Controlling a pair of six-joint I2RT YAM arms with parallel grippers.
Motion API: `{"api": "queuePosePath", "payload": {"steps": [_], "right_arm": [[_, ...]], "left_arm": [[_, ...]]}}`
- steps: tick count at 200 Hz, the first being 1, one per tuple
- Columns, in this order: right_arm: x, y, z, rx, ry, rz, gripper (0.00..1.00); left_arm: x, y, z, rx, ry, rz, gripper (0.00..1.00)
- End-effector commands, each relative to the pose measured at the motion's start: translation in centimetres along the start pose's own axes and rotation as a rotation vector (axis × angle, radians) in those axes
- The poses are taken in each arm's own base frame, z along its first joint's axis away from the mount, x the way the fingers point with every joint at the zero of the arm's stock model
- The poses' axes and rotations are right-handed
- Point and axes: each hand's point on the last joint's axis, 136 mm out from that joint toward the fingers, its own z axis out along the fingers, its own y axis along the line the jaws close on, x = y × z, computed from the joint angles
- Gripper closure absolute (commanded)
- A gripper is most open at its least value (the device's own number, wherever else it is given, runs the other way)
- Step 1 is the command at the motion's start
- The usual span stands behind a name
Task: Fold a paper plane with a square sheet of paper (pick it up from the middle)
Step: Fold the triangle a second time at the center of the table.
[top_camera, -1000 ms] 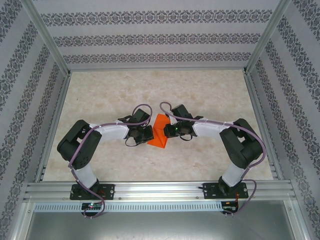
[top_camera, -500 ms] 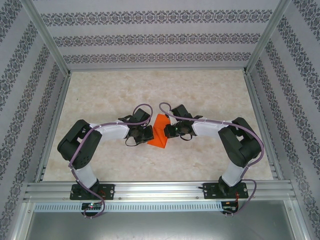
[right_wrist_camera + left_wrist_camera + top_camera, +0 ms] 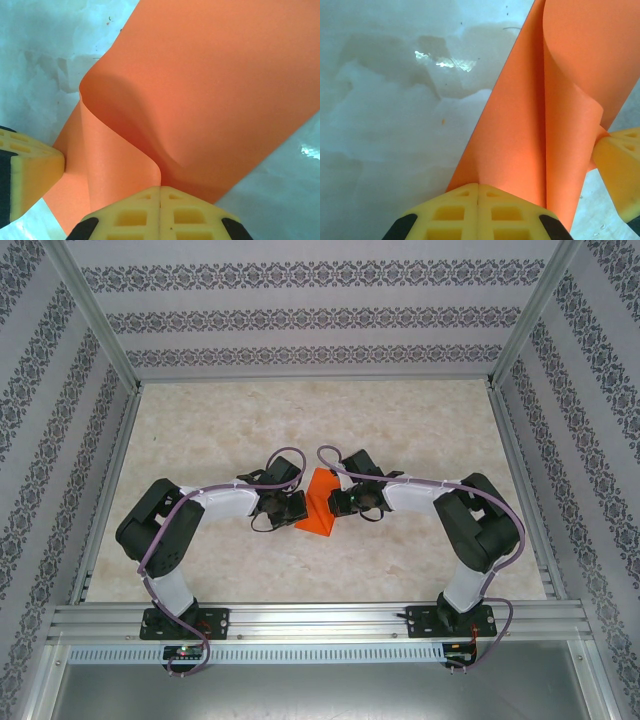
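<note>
The left gripper point(image 3: 292, 506) and right gripper point(image 3: 342, 502) meet at the middle of the table point(image 3: 320, 420). Both are clamped on the square sheet of paper point(image 3: 320, 506), which curls up between them and bars any straight way across. The left arm point(image 3: 170, 530) and right arm point(image 3: 480, 525) bow outward, fencing a bare patch before the near rail point(image 3: 320, 620). The table's far half and both side strips lie open. Patterned walls point(image 3: 320, 310) and aluminium posts point(image 3: 90, 310) close three sides.
</note>
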Motion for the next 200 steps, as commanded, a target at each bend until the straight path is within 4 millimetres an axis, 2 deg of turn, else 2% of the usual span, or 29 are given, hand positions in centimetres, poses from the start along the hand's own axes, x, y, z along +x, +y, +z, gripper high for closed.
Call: {"api": "queuePosePath", "payload": {"steps": [1,148,174,200], "right_arm": [[-0.7,-0.7,0.1,0.026,-0.015,-0.008,0.98],[0.0,-1.7,0.8,0.059,0.014,0.007,0.98],[0.4,-2.0,0.8,0.075,0.023,0.005,0.97],[0.7,-2.3,1.0,0.084,0.035,0.002,0.98]], "left_arm": [[1.1,2.7,1.1,-0.117,0.029,0.013,1.00],[1.0,2.4,1.1,-0.111,0.031,0.022,0.99],[0.6,1.3,0.4,-0.080,0.015,0.034,0.92],[-0.5,-1.4,-1.0,-0.009,-0.021,0.069,0.85]]}}
